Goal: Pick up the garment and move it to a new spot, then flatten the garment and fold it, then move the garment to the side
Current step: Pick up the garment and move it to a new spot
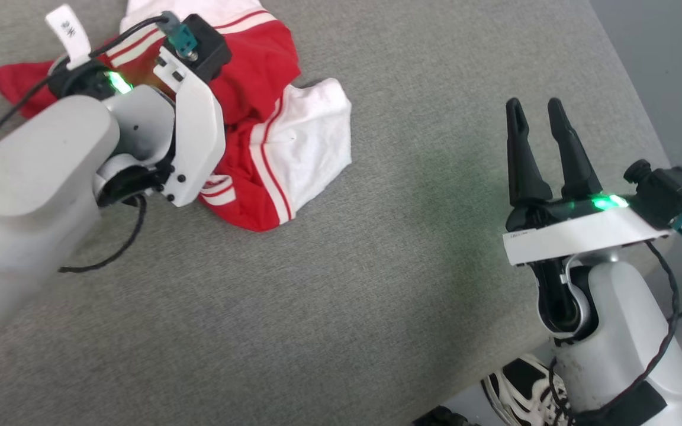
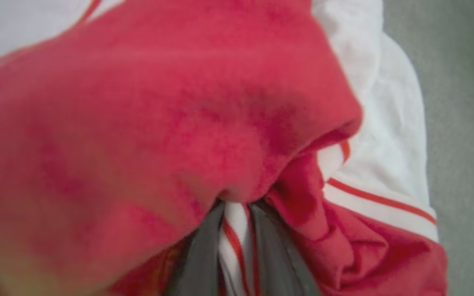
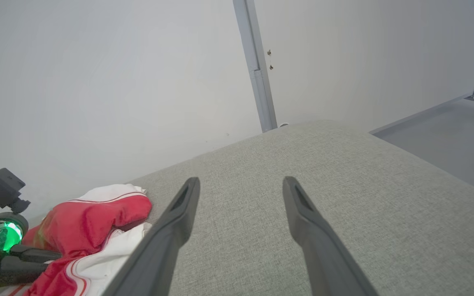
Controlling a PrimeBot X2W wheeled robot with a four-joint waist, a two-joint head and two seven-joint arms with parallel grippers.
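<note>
In the head view we see the garment point(image 1: 293, 148) crumpled in a heap at the upper left of the frame, on the grey desk point(image 1: 376, 266). Its red body is bunched over itself and a white sleeve spills toward the centre. We judge it light, soft and limp: it will sag and trail from any single hold, a firm pinch should keep it, and nothing in it can break. For a clean lift and the flattening to come, we would take it by a firmer edge, such as the striped trim or a shoulder seam, rather than a loose middle fold. The left arm point(image 1: 33, 177) reaches over the heap and hides its own fingers. The right claw point(image 1: 535, 109) stands at the right of the frame, well apart from the cloth, its two dark fingers spread with nothing between them.

In the left wrist view the left claw point(image 2: 237, 222) rises from the bottom edge. Its fingers are drawn close together, pinching a strip of white cloth with red stripes. A big red fold bulges over the fingertips and hides them.

In the right wrist view the spread fingers frame bare desk and hold nothing. The garment lies at the lower left of the frame.
</note>
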